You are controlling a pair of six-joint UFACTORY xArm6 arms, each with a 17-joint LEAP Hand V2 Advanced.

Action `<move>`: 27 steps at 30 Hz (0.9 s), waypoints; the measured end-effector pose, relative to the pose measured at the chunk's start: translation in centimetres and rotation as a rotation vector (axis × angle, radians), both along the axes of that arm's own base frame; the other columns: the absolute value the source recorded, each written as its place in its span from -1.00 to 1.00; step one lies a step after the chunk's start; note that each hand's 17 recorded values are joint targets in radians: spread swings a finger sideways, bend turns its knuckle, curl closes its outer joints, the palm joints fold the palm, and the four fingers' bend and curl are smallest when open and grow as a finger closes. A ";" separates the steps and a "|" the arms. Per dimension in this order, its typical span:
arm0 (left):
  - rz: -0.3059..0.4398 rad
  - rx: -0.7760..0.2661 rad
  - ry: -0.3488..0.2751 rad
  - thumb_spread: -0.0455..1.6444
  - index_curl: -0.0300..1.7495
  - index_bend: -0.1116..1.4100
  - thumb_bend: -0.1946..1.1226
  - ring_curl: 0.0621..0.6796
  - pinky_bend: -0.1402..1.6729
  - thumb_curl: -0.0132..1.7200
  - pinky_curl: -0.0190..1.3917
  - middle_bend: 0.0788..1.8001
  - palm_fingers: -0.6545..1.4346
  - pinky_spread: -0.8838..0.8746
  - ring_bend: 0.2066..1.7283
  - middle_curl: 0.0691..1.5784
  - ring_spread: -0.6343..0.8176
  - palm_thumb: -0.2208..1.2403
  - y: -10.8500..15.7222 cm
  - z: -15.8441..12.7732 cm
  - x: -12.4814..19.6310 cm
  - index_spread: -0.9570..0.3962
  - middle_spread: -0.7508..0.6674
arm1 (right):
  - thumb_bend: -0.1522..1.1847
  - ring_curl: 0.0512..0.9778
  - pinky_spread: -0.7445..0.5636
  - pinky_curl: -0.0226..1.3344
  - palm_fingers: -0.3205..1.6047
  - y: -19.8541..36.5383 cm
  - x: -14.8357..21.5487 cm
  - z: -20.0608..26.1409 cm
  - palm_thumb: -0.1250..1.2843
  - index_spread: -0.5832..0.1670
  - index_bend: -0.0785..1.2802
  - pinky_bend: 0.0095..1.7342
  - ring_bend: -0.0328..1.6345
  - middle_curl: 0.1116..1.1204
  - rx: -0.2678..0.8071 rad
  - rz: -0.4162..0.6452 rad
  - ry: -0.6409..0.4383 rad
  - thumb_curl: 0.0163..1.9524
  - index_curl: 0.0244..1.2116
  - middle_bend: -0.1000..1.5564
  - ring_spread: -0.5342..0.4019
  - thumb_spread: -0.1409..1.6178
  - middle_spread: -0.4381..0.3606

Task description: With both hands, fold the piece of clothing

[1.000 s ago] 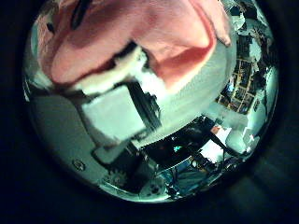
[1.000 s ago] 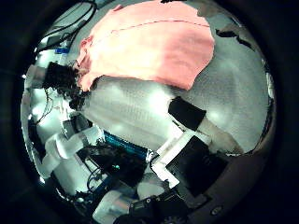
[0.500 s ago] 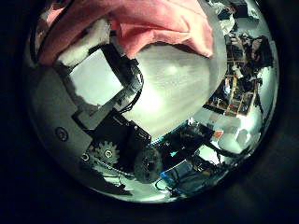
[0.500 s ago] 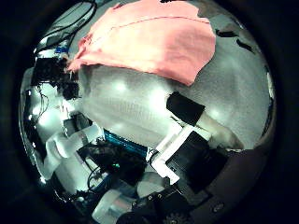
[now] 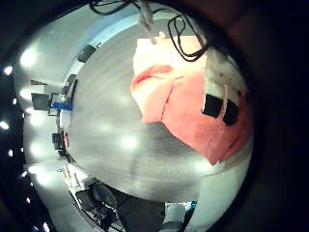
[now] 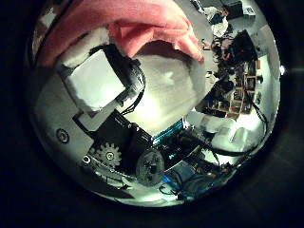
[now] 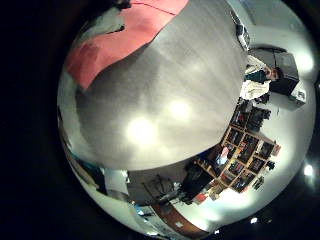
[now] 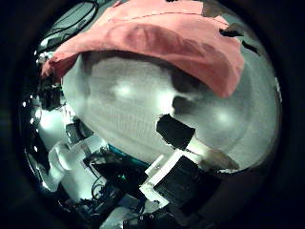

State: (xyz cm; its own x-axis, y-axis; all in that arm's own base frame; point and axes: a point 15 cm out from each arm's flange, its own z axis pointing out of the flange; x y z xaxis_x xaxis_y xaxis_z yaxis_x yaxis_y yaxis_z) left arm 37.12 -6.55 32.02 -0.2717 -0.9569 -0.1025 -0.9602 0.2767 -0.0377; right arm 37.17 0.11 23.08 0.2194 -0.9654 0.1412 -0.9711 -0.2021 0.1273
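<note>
The pink garment [image 8: 152, 43] is on the grey table [image 7: 160, 90], one edge lifted off it. Left hand [image 6: 100, 76] has its fingers pinched on that raised cloth — the right hand [image 8: 181, 162] looks relaxed, fingers holding nothing.

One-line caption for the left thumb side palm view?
Left hand grips the cloth above the table.

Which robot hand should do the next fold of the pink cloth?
Probably the left hand. In its palm views the pink cloth is close and its fingers touch it. In the right hand's views the cloth is close too.
</note>
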 end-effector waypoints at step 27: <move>-0.062 -0.012 0.041 0.29 0.30 -0.15 -0.73 0.53 0.43 -0.31 -0.04 0.19 0.71 -0.68 0.50 0.03 -0.73 0.32 -0.1 2.1 -2.0 -0.67 -0.63 | -0.70 0.41 -0.28 -0.34 0.46 0.0 -0.4 -0.9 0.57 -0.47 0.50 0.58 0.53 0.48 0.005 0.053 0.047 -0.39 0.38 0.47 -0.48 0.31 -0.49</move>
